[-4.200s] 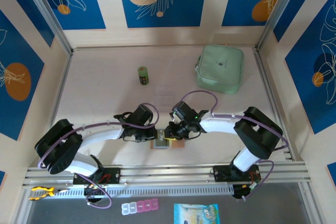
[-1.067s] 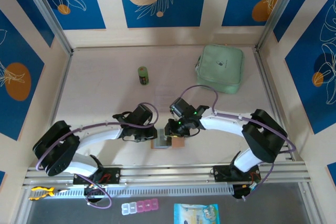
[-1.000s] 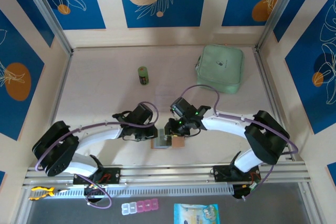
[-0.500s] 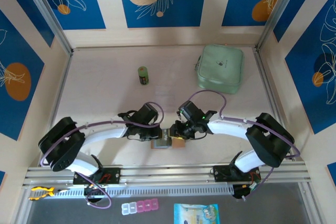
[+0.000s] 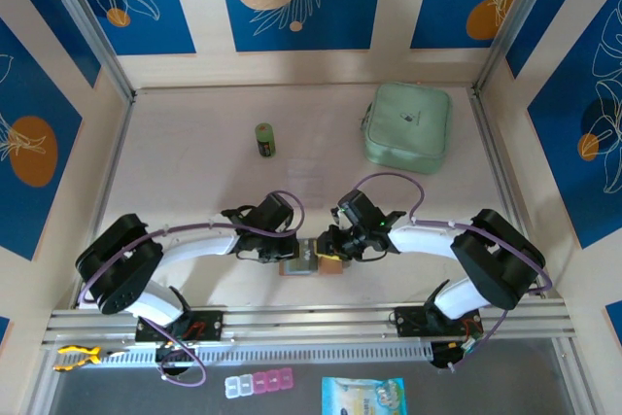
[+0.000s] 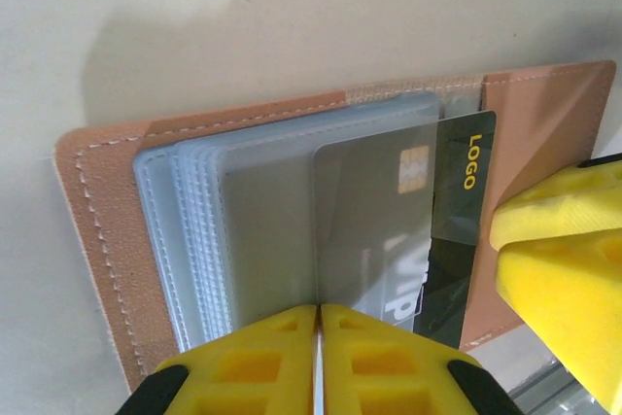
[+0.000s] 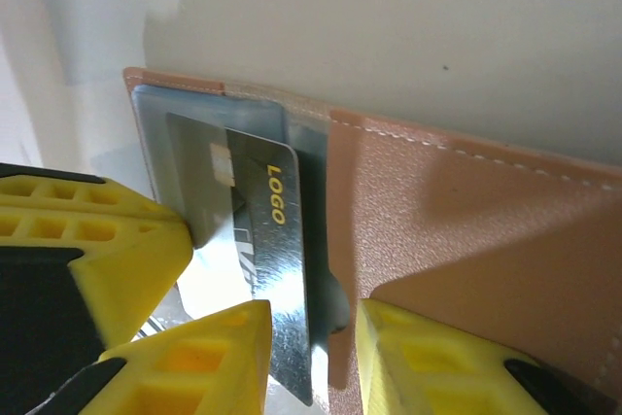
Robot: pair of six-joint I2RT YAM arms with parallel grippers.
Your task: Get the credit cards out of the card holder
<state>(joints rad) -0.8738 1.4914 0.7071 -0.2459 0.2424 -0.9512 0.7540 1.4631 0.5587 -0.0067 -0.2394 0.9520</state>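
The salmon-pink card holder point(image 5: 333, 265) lies open near the table's front edge, its clear pockets point(image 6: 243, 230) facing up. A dark credit card point(image 6: 457, 230) printed "LOGO" sticks partway out of a pocket toward the pink flap point(image 7: 457, 230). My left gripper point(image 6: 318, 310) is shut, with its tips pressed down on the pockets beside the card. My right gripper point(image 7: 313, 313) stands part open over the card's point(image 7: 282, 269) protruding end. One of its fingers point(image 7: 209, 352) sits at the card's edge and the other is on the flap. In the top view both grippers meet over the holder.
A mint-green zip pouch point(image 5: 408, 126) lies at the back right and a small green cylinder point(image 5: 264, 139) at the back middle. The metal rail point(image 5: 311, 323) runs just in front of the holder. Framed walls close the table's sides.
Both wrists have shifted a little to the right over the holder, the right one more. The holder has stayed in place.
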